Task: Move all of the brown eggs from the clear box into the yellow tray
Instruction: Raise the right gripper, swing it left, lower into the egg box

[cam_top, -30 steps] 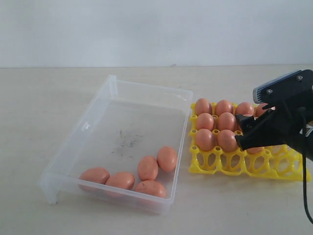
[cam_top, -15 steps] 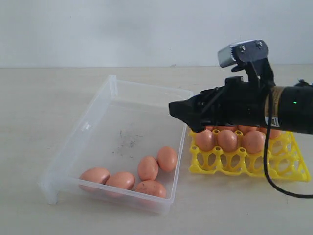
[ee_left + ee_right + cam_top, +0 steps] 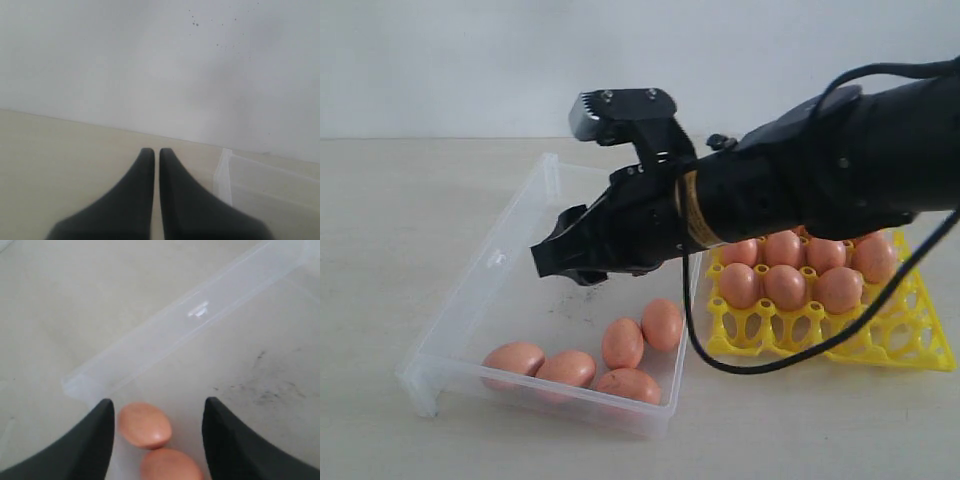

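Exterior view: the right arm [image 3: 800, 170] reaches across the clear box [image 3: 545, 180]. The right fingers [image 3: 558, 250] hang above the box floor, spread apart with nothing held between them. Five brown eggs [image 3: 622, 343] lie on the floor of the box, gathered toward its 6 o'clock wall. The yellow tray [image 3: 910, 345] sits on the surface [image 3: 400, 230] just beside the box, at its 3 o'clock. Eggs fill the tray's cups toward 12 o'clock, partly hidden by the arm, and the 6 o'clock row shows bare lattice.

In the right wrist view two of the boxed eggs show below the gap between the spread fingers, close to a corner of the box, with dark scuff marks [image 3: 265, 392] on the floor beyond.

In the left wrist view the left fingers [image 3: 150, 167] are pressed together on nothing, over the surface, with a corner of the box near.
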You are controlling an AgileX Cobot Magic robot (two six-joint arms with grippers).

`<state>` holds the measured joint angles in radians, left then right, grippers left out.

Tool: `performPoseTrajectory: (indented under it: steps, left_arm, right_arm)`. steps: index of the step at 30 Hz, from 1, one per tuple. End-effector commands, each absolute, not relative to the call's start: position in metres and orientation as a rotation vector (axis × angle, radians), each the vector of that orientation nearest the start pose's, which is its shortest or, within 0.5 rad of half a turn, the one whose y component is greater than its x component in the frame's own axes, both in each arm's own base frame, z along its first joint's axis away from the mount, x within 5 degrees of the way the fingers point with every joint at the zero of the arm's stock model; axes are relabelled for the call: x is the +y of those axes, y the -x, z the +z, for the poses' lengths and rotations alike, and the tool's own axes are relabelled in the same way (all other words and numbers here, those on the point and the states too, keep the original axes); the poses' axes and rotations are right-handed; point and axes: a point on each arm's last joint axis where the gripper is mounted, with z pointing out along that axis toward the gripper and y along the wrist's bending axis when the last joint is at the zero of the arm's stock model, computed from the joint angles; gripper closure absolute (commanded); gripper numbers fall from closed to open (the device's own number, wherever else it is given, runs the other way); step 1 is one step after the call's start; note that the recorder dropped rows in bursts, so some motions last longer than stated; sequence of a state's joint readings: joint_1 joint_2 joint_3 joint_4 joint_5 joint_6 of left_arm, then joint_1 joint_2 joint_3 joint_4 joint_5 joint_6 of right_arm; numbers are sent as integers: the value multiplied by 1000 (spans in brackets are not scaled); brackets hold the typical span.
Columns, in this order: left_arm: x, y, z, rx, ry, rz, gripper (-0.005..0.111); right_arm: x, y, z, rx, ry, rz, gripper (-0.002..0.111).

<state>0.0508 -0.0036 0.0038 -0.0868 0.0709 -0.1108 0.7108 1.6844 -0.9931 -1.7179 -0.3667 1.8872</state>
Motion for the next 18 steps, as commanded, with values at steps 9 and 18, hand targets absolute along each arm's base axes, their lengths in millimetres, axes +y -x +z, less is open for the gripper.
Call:
performPoseTrajectory:
  steps: [9,18]
  left_arm:
    - [2,-56,207,1542,186,-125,103]
    - [2,-56,207,1542,186,-125,103]
  right_arm:
    - [256,-280,222,2109,730,564,67]
    - [245,-286,240,1994,763,368,108]
